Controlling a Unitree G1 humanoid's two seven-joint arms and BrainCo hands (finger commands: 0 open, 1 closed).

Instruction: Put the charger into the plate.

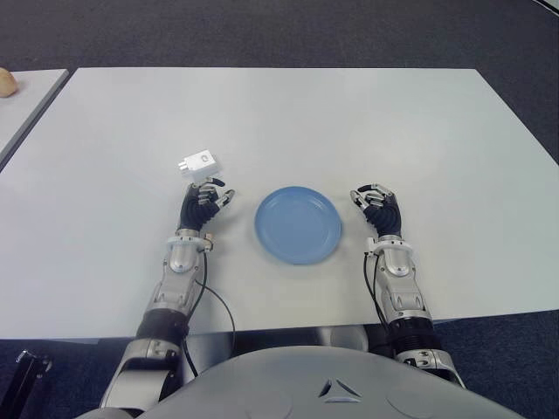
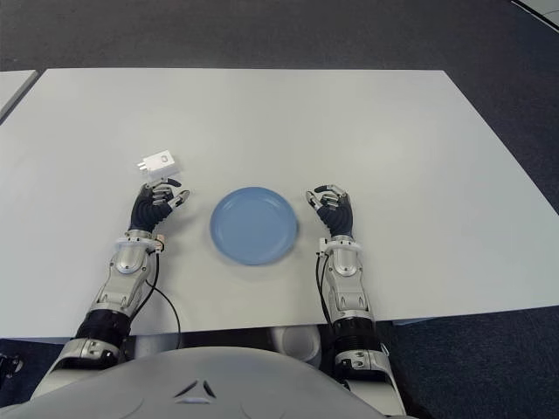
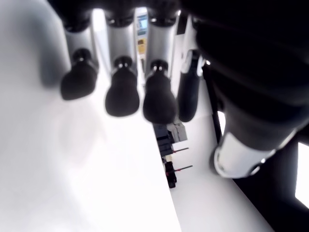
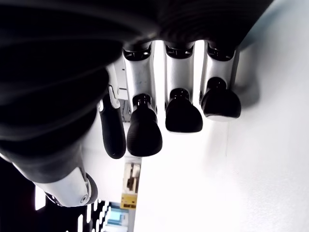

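Note:
A small white charger [image 1: 200,163] lies on the white table [image 1: 349,122], left of centre. Just short of it, on the near side, is my left hand [image 1: 208,197], its fingers [image 3: 122,92] relaxed and holding nothing; the fingertips end a little before the charger without touching it. A round blue plate [image 1: 298,224] sits between my two hands, with nothing in it. To the right of the plate is my right hand [image 1: 376,202], with its fingers [image 4: 183,113] loosely bent over bare table and nothing in them.
A second table [image 1: 26,96] stands at the far left across a narrow gap, with a beige object [image 1: 7,81] on its far corner. Dark carpet [image 1: 279,30] surrounds the table. The far half of the table is bare white surface.

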